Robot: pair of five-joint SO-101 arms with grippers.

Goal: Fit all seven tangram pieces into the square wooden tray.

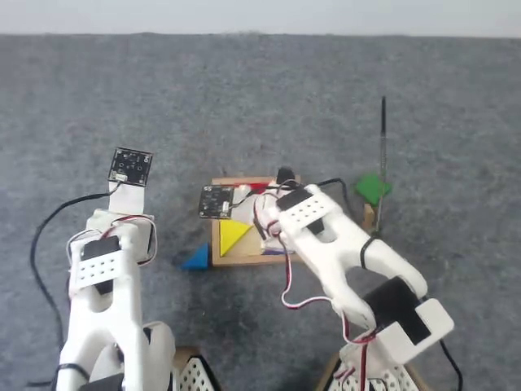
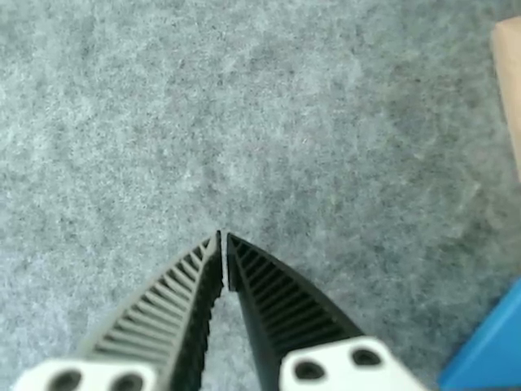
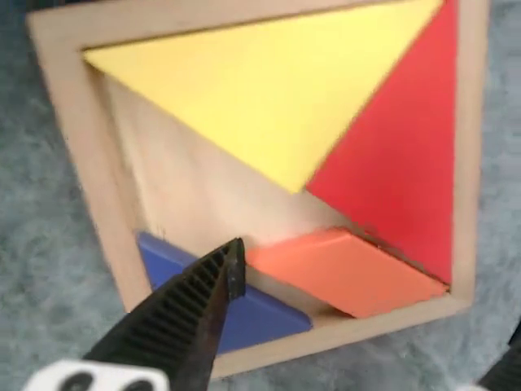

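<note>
The square wooden tray (image 1: 232, 260) sits on the grey carpeted counter (image 1: 244, 98). Inside, a large yellow triangle (image 3: 269, 90) points at the centre and meets a large red triangle (image 3: 399, 171). An orange parallelogram (image 3: 350, 277) lies lengthwise along one wall, beside a dark blue triangle (image 3: 260, 318). The right pincer (image 3: 358, 305) hangs open above them. The left pincer (image 2: 222, 238) is closed, over bare carpet. A light blue triangle (image 1: 196, 259) lies just outside the tray.

Grey felt-like cloth (image 2: 244, 122) covers the table (image 1: 260, 98) under and around the jaws. Far beyond them, a pale wall (image 1: 260, 16) borders it.
</note>
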